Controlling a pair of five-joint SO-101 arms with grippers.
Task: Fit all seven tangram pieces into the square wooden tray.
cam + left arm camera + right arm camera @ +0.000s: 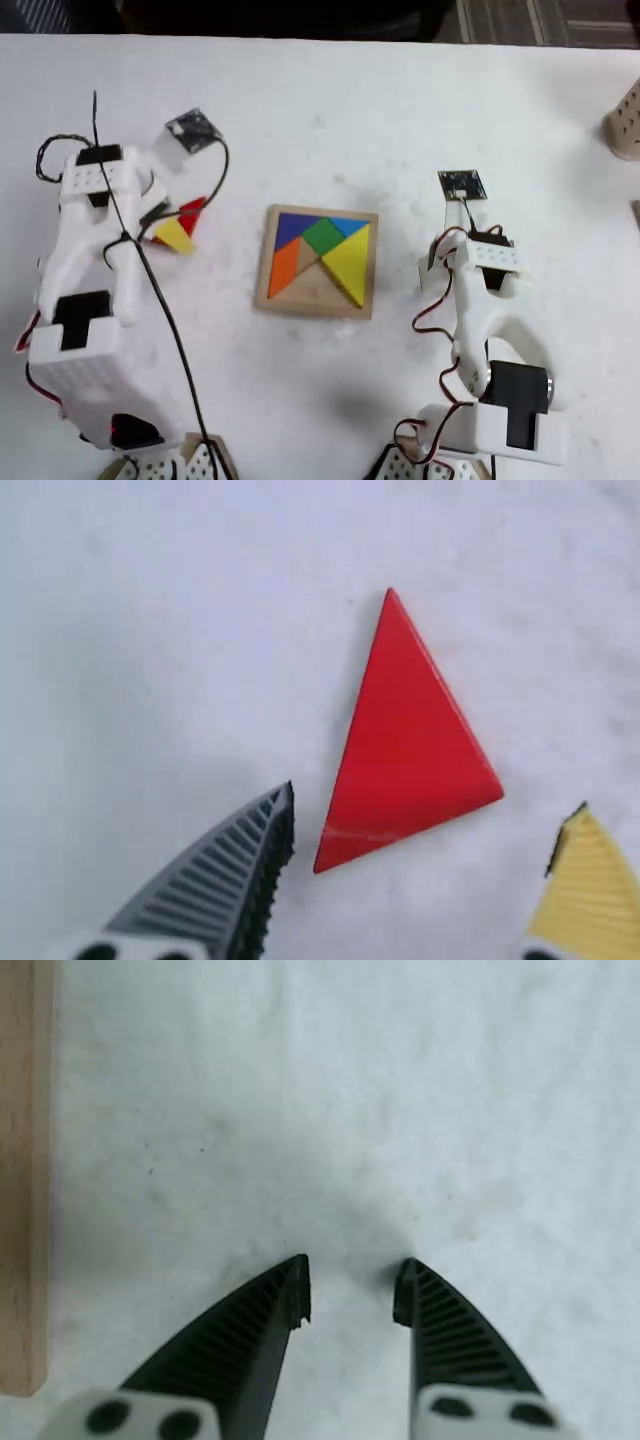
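Red against the white bench (330,120), one loose triangle (405,745) lies flat, off at nine o'clock from the wooden tray (312,288). The left gripper (434,800) hangs over it, fingers spread wide to either side and clasping nothing. Coloured pieces (322,237) sit inside the tray. At the tray's three o'clock, the right gripper (352,1288) points at bare bench, fingers parted and empty.
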